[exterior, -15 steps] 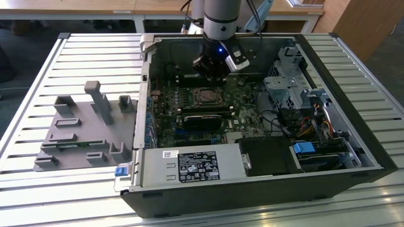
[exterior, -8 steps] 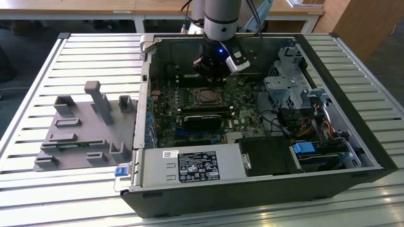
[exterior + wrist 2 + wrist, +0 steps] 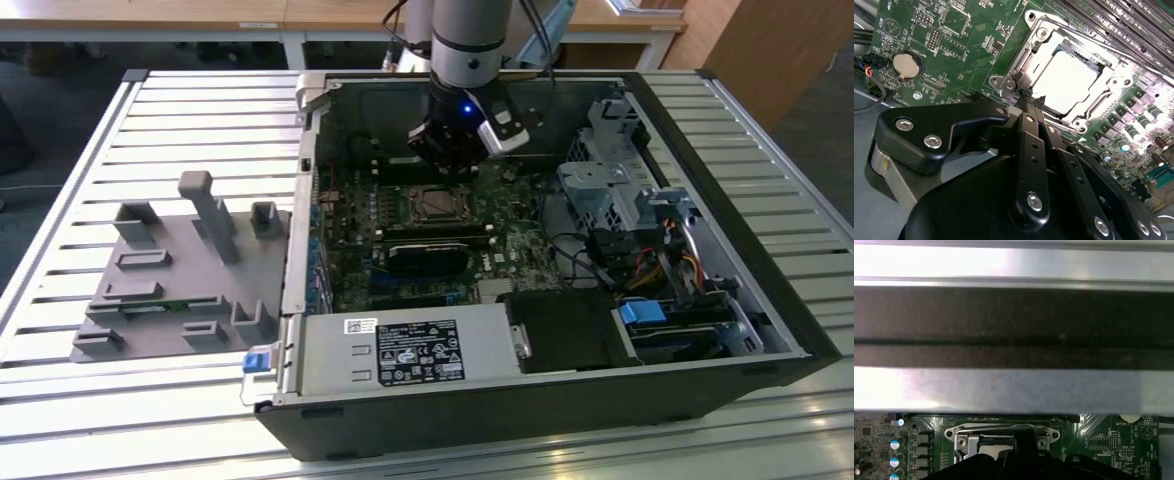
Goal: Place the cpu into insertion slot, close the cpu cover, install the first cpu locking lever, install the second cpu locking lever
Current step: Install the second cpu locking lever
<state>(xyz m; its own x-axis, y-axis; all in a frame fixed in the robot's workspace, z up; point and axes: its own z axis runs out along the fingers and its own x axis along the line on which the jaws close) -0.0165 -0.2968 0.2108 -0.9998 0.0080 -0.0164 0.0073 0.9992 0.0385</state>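
The cpu [image 3: 1069, 82] lies flat in the insertion slot [image 3: 438, 205] on the green motherboard, its pale metal top showing through the window of the cpu cover [image 3: 1046, 42]. The silvery cover lies down over the chip. My gripper [image 3: 1029, 99] is shut, fingertips pressed together at the socket's corner by a cover screw. In the exterior view my gripper [image 3: 451, 165] hangs just behind the socket, inside the open computer case. The first wrist view has the cover [image 3: 969, 432] under the case wall, with the dark gripper body below it.
A label-bearing power supply box [image 3: 407, 352] sits at the case front and a long black card [image 3: 427, 250] just in front of the socket. A drive cage [image 3: 607, 185] with cables stands on the exterior view's right. A grey fixture [image 3: 174, 270] rests on the slatted table.
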